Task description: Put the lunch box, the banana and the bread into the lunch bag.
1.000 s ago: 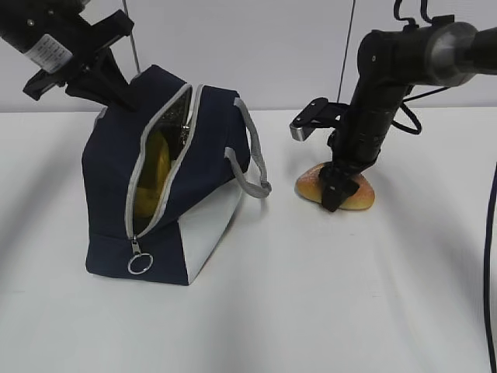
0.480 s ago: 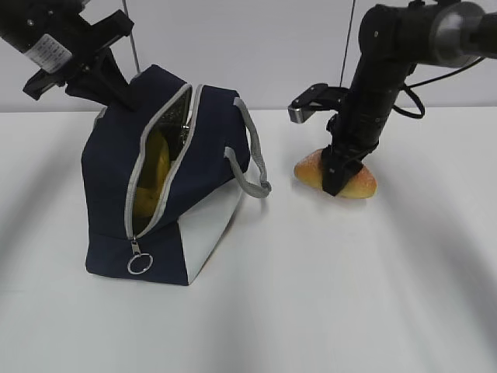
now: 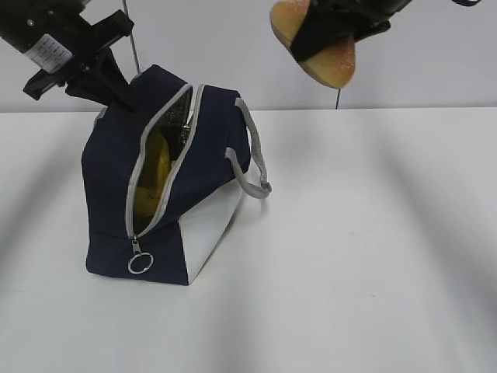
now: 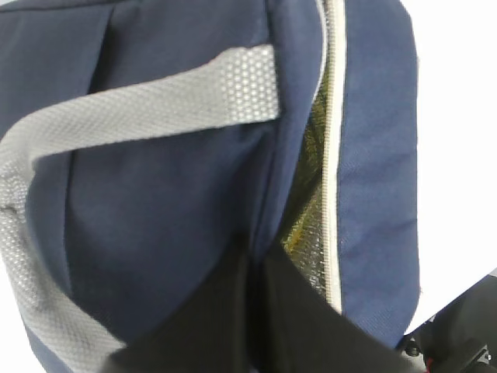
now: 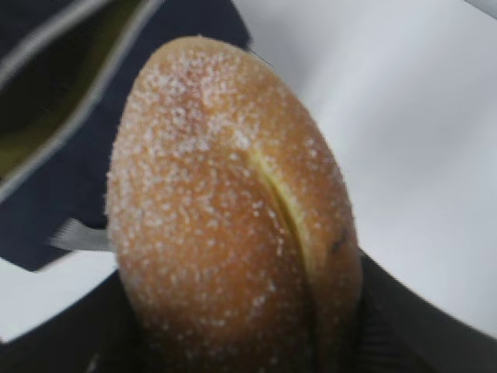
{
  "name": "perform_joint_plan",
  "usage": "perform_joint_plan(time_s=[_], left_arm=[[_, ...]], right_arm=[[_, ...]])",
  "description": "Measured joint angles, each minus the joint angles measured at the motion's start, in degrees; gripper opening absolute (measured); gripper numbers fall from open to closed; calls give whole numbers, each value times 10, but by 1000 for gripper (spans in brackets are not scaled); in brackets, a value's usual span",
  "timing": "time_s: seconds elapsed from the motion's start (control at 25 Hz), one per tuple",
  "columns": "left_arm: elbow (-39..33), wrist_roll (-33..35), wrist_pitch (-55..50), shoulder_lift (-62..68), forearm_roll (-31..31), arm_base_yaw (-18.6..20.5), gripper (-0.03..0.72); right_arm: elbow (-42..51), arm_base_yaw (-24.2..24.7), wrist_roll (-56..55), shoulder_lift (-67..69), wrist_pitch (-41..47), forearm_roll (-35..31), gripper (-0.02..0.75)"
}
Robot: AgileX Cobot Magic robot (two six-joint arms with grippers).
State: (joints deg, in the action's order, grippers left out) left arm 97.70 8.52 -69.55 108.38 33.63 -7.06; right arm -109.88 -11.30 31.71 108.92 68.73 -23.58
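Counter (image 3: pixel 373 272) spread white and wide beneath everything, and on its left half sat the lunch bag (image 3: pixel 116 202), a boxy navy thing with a white side panel (image 3: pixel 210 233) facing forward. Its grey zipper (image 3: pixel 144 175) stood unzipped, leaving a long gap along the top, and a metal ring pull (image 3: pixel 140 263) hung at the low end near the counter. One grey strap handle (image 3: pixel 252 159) drooped over the bag's right side.

Through the gap something yellow showed inside, which looked like the banana (image 3: pixel 155 167); I could not make out the lunch box from where I stood.

High above the counter, up and to the right of the bag, the bread (image 3: pixel 314 43) hung in the air, a golden-brown roll with a pale split, tilted and clamped across its middle by the right claw (image 3: pixel 330 31), whose dark fingers pressed both sides of it.

At the bag's upper left corner the left claw (image 4: pixel 256 311) was closed, its black fingers pinching the navy fabric just beside the zipper edge.
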Motion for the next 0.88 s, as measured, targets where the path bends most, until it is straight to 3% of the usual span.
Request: perform_joint_plan(time_s=[0.36, 0.56, 0.88], left_arm=[[0, 0, -3, 0, 3, 0, -3], [0, 0, -3, 0, 3, 0, -3], [0, 0, -3, 0, 4, 0, -3]], right_arm=[[0, 0, -11, 14, -10, -258, 396], [0, -15, -23, 42, -7, -282, 395], [0, -93, -56, 109, -20, -281, 393]])
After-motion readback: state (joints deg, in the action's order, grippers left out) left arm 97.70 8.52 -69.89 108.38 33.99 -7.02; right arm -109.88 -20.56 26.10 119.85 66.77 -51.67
